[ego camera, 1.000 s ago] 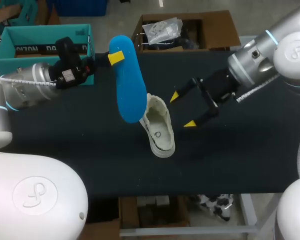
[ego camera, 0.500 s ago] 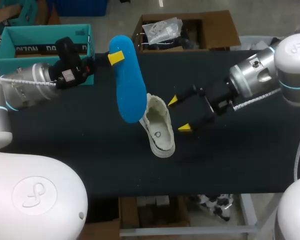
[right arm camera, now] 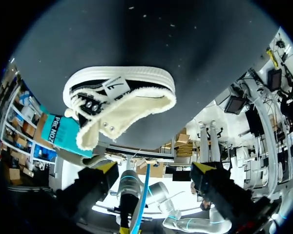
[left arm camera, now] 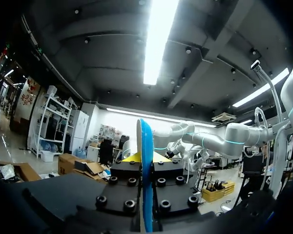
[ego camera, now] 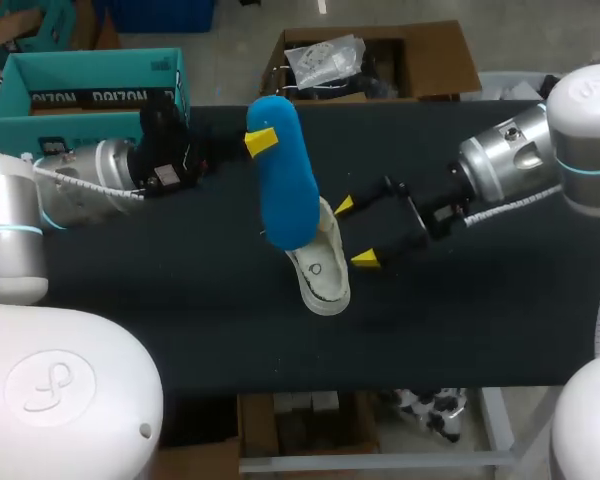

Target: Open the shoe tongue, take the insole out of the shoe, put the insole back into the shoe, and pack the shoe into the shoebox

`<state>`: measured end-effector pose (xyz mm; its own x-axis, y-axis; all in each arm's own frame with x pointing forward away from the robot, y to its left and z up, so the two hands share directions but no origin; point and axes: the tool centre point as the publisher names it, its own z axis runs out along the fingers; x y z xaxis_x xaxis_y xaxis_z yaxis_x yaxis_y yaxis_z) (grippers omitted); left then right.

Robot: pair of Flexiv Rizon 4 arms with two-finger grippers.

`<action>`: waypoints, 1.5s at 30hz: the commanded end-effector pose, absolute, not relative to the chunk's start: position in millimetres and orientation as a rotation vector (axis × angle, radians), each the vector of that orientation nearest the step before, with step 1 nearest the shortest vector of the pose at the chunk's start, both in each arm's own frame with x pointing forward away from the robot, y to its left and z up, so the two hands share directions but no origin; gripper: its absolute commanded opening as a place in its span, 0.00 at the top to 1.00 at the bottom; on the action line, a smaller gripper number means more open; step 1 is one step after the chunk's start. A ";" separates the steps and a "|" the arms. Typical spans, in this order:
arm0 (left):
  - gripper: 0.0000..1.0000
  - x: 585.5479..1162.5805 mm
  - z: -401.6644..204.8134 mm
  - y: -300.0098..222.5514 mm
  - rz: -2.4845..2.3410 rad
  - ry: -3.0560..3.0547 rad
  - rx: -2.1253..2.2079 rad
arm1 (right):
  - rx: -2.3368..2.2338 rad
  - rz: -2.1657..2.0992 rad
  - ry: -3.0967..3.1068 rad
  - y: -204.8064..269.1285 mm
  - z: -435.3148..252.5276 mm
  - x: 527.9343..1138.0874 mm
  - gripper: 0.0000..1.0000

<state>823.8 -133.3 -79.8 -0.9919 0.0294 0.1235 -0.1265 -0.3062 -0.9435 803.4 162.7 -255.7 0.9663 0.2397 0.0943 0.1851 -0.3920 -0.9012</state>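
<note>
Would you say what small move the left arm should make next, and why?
Probably carry the blue insole between the right end effector's fingers, so that it can take hold of it: the left end effector grips it, its lower end is well above the shoe's opening, and the right end effector is open beside.

The insole (ego camera: pixel 288 190) stands over the shoe (ego camera: pixel 325 280), not touching it; the shoebox (ego camera: pixel 80 98) lies behind, leftward.
</note>
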 end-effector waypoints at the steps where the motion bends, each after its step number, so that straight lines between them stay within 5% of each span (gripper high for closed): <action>1: 1.00 832.2 -102.7 -144.5 2.481 -1.698 -0.011 | -1.969 0.063 -0.299 164.9 -258.8 803.5 0.00; 9: 1.00 814.4 -119.4 -156.1 2.499 -1.618 -0.301 | -1.908 0.044 -0.310 170.1 -260.6 804.2 0.12; 18: 1.00 802.3 -136.2 -166.7 2.546 -1.593 -0.432 | -1.864 0.013 -0.324 171.2 -257.2 802.4 0.51; 31: 1.00 796.1 -148.9 -178.7 2.565 -1.603 -0.475 | -1.832 -0.013 -0.317 164.7 -259.7 797.7 0.65; 34: 1.00 795.1 -150.8 -179.5 2.556 -1.605 -0.467 | -1.828 -0.023 -0.315 162.1 -260.5 797.8 1.00; 39: 1.00 794.3 -153.0 -179.6 2.522 -1.633 -0.443 | -1.815 -0.040 -0.332 158.0 -261.2 798.3 1.00; 40: 0.91 794.3 -153.5 -179.5 2.514 -1.637 -0.444 | -1.814 -0.040 -0.334 157.5 -261.5 798.4 1.00; 42: 0.39 794.3 -153.5 -178.6 2.494 -1.652 -0.444 | -1.807 -0.041 -0.345 156.1 -262.0 798.2 1.00; 43: 0.00 794.3 -152.8 -177.5 2.483 -1.658 -0.446 | -1.805 -0.042 -0.350 155.4 -261.9 797.8 1.00; 45: 0.00 794.6 -150.5 -173.8 2.448 -1.671 -0.460 | -1.795 -0.050 -0.368 154.0 -260.6 796.2 1.00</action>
